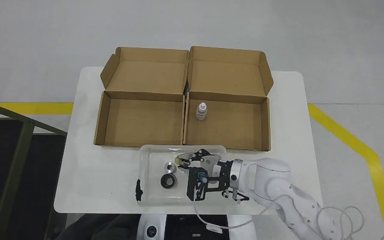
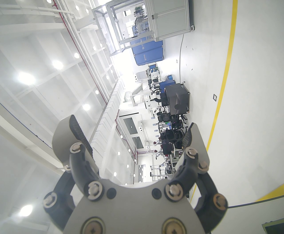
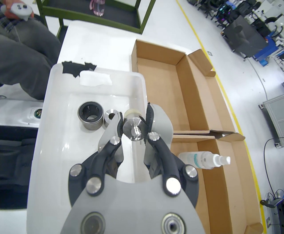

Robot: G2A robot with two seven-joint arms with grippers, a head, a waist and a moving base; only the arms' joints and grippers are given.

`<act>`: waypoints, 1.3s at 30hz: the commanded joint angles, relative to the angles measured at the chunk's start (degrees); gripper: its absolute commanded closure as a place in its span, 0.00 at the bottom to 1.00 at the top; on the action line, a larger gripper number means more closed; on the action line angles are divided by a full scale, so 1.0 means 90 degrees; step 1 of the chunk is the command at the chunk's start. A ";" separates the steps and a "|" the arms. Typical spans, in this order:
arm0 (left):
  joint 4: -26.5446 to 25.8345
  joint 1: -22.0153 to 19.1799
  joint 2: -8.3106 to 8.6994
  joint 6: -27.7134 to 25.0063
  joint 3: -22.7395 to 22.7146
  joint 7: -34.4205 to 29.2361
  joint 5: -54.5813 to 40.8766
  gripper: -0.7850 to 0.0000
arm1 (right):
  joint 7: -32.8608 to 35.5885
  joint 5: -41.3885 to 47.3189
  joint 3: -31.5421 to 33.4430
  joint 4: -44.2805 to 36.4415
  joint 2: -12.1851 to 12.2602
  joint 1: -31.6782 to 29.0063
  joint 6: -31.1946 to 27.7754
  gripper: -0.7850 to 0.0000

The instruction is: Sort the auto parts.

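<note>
My right gripper (image 3: 133, 121) is shut on a silver metal stud part (image 3: 133, 130) with a pale cap, over the clear plastic bin (image 3: 66, 66). In that bin stand a dark ring bearing (image 3: 91, 117) and, beside it, a small silver nut (image 3: 109, 117). From above, the right gripper (image 1: 193, 157) hangs well over the bin (image 1: 150, 155) near the bearing (image 1: 168, 180). Two open cardboard boxes lie beyond the bin: the left box (image 1: 139, 123) and the right box (image 1: 234, 123), which holds a white spray bottle (image 1: 203, 111). My left gripper (image 2: 133, 133) is open, pointing up into the room.
The bin sits at the table's (image 1: 90, 150) near edge, and black tape (image 3: 77, 67) marks its wall. A green shelf frame (image 1: 18, 156) stands off the table's left side. A person in grey with a controller (image 3: 18, 10) sits past the bin.
</note>
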 commanded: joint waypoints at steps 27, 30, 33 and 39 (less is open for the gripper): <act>0.0000 0.0000 0.0000 0.0000 0.0000 0.0000 0.0000 0.00 | -0.2461 0.0375 0.0954 -0.0192 -0.0041 -0.0620 0.1563 1.00; 0.0000 0.0000 0.0000 0.0000 0.0000 0.0000 0.0000 0.00 | -0.2470 0.0444 0.1001 -0.0155 -0.0052 -0.0608 0.1574 1.00; 0.0000 0.0000 0.0000 0.0000 0.0000 0.0000 0.0000 0.00 | -0.2468 0.0482 0.1046 -0.0134 -0.0063 -0.0584 0.1595 1.00; 0.0000 0.0000 0.0000 0.0000 0.0000 0.0000 0.0000 0.00 | -0.2401 0.0550 0.1140 -0.0020 -0.0083 -0.0502 0.1579 1.00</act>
